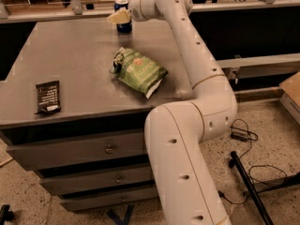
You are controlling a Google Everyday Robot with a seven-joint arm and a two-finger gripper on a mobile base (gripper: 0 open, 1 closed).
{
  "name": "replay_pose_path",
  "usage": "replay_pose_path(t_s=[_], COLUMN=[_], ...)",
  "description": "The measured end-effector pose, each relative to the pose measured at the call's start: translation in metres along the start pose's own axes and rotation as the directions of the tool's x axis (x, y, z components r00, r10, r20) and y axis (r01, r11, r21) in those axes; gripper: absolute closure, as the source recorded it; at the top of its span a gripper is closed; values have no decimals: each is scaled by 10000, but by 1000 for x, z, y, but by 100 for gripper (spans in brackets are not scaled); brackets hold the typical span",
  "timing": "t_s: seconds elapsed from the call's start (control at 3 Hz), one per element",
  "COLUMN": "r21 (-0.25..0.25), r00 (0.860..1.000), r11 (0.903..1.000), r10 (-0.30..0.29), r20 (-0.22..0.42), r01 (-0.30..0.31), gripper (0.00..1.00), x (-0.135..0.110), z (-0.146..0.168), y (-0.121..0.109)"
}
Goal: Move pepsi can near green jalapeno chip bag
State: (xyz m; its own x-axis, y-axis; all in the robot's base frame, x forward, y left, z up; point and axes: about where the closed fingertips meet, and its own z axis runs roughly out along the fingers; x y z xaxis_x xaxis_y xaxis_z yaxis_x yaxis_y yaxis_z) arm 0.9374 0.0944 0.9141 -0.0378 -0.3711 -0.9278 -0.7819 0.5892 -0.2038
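From my station I see a grey, matt cabinet top with a slightly dusty surface, and under it flat grey drawers with small round knobs. The small dark blue soda can, a short cylinder with a silver top, stands upright at the far edge of this top, close to the back rail. Its middle part is hidden, so I cannot read the lettering.

The light green wrinkled chip bag lies flat near the middle of the top, with a dark green end and a white edge. It is clearly apart from the can. A small flat black wrapper lies near the front left edge, well apart from both.

The smooth white arm, made of thick rounded segments, rises from the front right, bends at an elbow and reaches to the far edge. Its cream-coloured gripper is directly in front of the can and covers its middle. I cannot tell if it grips the can or is released.
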Motion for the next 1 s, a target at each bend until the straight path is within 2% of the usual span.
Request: replay_pose_path(t_s=[0.33,0.67,1.0], r21=[-39,-75,-181], r00=[9999,9996,9983], r11=[10000,9998,9988], r10=[61,191,453], r20=[132,222,361], r01=[-61,-189,-446], gripper=[25,30,46], x=[-2,-2,-1], z=[2,4,3], y=[2,2,3])
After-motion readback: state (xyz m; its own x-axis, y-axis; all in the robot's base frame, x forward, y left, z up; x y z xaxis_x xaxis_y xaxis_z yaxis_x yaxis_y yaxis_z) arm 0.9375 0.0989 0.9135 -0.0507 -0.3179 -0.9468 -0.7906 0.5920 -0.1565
